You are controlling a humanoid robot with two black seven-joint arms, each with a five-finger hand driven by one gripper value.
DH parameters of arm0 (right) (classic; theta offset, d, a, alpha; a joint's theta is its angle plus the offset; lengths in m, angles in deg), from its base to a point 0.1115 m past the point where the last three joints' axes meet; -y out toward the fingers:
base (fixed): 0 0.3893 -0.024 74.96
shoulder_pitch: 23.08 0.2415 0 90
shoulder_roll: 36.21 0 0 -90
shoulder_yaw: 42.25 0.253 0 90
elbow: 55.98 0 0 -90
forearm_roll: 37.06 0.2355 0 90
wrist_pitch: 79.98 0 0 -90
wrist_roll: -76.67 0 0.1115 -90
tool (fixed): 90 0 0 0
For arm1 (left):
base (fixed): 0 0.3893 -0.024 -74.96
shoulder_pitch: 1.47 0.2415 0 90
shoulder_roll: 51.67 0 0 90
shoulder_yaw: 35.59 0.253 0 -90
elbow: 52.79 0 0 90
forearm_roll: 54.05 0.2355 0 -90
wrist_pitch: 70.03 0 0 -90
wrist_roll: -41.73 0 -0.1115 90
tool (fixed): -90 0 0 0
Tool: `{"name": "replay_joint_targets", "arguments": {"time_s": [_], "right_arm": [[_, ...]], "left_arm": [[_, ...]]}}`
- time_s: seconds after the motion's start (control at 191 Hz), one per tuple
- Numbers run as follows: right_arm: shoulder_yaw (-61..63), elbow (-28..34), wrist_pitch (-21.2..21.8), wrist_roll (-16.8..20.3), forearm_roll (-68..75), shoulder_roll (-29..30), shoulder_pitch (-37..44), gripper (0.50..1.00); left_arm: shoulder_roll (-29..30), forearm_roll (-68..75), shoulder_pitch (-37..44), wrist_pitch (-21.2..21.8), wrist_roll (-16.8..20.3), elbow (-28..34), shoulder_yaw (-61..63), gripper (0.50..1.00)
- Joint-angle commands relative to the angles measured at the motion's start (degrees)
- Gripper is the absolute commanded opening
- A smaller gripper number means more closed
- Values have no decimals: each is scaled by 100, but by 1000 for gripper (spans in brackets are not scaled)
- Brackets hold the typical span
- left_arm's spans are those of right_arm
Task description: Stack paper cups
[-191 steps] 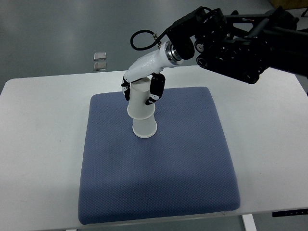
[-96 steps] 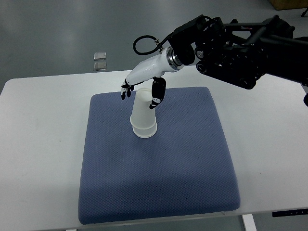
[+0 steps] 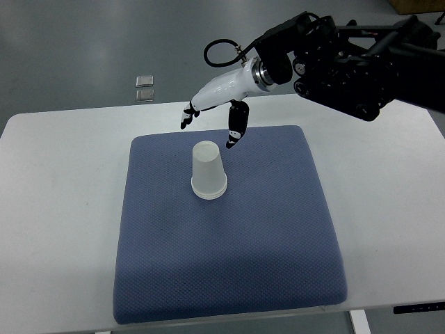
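A mat (image 3: 229, 264) lies in the middle of the worktop (image 3: 55, 209), reaching almost to its near edge. The stacked cups (image 3: 208, 170) stand upside down on the mat's far half, left of its centre. The right hand (image 3: 212, 115) hangs above the mat's far edge, behind the cups and apart from them.

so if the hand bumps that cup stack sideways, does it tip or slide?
Likely tips: the paper cup stack stands upside down, tall and probably light. The textured blue mat probably grips its rim, so sliding seems less likely. The thin walls would likely dent. The right hand is open, clear of it.
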Motion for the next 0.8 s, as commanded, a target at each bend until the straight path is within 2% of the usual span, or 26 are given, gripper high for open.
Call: {"name": "replay_joint_targets", "arguments": {"time_s": [0.0, 0.204, 0.476, 0.795], "right_arm": [[182, -199, 38, 0, 416, -105, -42, 901], [454, -630, 12, 0, 1803, -606, -411, 903], [1122, -1316, -14, 0, 4010, -483, -1194, 903], [1861, -1570, -603, 9, 6260, -466, -2152, 901]], "left_arm": [[0, 0, 0, 3, 0, 0, 0, 1000], [0, 0, 0, -6, 0, 0, 0, 1000], [0, 0, 0, 3, 0, 0, 0, 1000], [0, 0, 0, 3, 0, 0, 0, 1000]]}}
